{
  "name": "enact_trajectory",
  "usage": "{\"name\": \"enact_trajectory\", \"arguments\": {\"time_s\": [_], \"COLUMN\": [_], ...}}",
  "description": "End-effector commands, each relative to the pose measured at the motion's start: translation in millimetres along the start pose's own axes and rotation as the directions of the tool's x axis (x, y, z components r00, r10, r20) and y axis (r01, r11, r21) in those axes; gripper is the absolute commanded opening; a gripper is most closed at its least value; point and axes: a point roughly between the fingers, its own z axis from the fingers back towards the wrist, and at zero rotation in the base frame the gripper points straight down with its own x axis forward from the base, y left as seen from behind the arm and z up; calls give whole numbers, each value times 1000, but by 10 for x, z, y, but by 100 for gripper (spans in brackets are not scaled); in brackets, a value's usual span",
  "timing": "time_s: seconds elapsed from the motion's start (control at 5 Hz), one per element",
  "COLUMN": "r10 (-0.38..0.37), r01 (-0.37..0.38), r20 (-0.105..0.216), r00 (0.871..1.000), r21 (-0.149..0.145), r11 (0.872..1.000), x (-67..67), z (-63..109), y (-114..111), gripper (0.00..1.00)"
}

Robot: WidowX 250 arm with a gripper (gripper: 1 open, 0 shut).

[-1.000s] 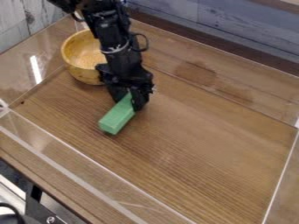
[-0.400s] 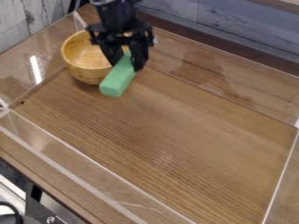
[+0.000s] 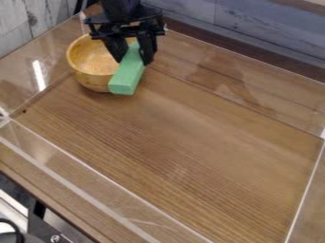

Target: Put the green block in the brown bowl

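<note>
The green block hangs in the air above the wooden table, tilted, its upper end clamped between the black fingers of my gripper. The gripper points steeply down and is shut on the block. The brown bowl sits at the back left of the table, just left of the block, and nothing shows inside it. The block's lower end overlaps the bowl's right rim in the picture.
Clear acrylic walls enclose the wooden tabletop on all sides. A grey plank wall runs behind the table. The black arm reaches in from the top left.
The gripper has lifted the green block off the table and carried it up and back toward the bowl, rolling the block a little as it rose.
</note>
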Motion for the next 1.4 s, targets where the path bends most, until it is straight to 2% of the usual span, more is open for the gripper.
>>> {"name": "enact_trajectory", "arguments": {"time_s": [0.0, 0.2, 0.6, 1.0, 1.2], "r10": [68, 131, 232, 170, 146], "r01": [-69, -134, -240, -175, -150], "r20": [83, 97, 122, 101, 97], "r00": [994, 987, 965, 980, 984], "r21": [15, 28, 54, 42, 30], "r11": [997, 991, 969, 984, 988], "x": [107, 111, 328, 446, 555], "z": [203, 203, 270, 133, 169], "y": [29, 76, 536, 812, 831], "gripper": [0, 0, 0, 0, 0]}}
